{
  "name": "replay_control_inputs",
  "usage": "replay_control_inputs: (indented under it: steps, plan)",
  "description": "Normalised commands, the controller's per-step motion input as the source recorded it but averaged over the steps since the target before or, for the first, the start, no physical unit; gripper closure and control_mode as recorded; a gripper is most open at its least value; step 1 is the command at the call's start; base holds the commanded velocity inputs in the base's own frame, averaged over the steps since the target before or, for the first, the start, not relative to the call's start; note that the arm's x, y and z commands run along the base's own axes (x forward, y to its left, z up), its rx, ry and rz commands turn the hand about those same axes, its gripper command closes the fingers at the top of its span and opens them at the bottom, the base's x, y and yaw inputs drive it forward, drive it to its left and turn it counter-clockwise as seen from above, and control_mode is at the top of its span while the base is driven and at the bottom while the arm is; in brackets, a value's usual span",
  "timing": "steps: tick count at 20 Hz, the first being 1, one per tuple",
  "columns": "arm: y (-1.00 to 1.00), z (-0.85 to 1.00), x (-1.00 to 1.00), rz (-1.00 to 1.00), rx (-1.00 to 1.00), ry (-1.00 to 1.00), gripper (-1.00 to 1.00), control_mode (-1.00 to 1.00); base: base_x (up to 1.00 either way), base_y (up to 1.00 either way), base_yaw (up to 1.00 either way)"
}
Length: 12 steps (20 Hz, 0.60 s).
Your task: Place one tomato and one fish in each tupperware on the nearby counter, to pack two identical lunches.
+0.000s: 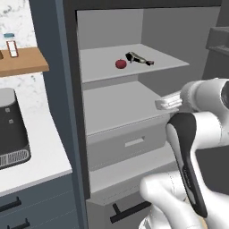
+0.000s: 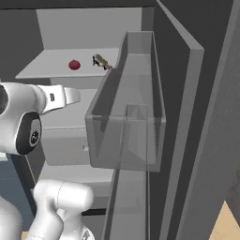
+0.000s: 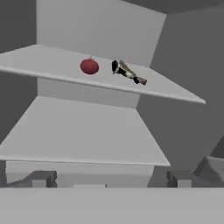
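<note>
The arm [image 1: 197, 147] is made of round, smooth white parts. Dark black bands are set at its joints, and a small grey mark is seen near the wrist.

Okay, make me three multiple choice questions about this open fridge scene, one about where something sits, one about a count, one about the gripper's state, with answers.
1. Where is the small black and silvery-white fish?
A. on the upper grey shelf, beside the tomato
B. in the drawer
C. on the white counter

2. How many small glossy red tomatoes lie on that shelf?
A. none
B. one
C. three

3. How is the robot's two-finger gripper?
A. shut on the fish
B. shut on the tomato
C. open, holding nothing

Answers: 1 A, the fish lies just right of the tomato on the upper shelf; 2 B, a single red ball shows there; 3 C, the hand view shows the fingertips wide apart, short of both items.
</note>
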Motion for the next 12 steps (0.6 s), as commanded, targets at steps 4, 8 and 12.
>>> replay_control_inputs:
  steps: [4,8,12]
  plan:
    - [-0.20,1.00,0.68,0.00,0.01,-0.41,-1.00,-1.00,0.00,0.00,0.00]
    - [-0.32,0.86,0.94,0.00,0.00,-0.11,-1.00,-1.00,0.00,0.00,0.00]
    - [-0.31,0.43,0.56,0.00,0.00,0.20,-1.00,-1.00,0.00,0.00,0.00]
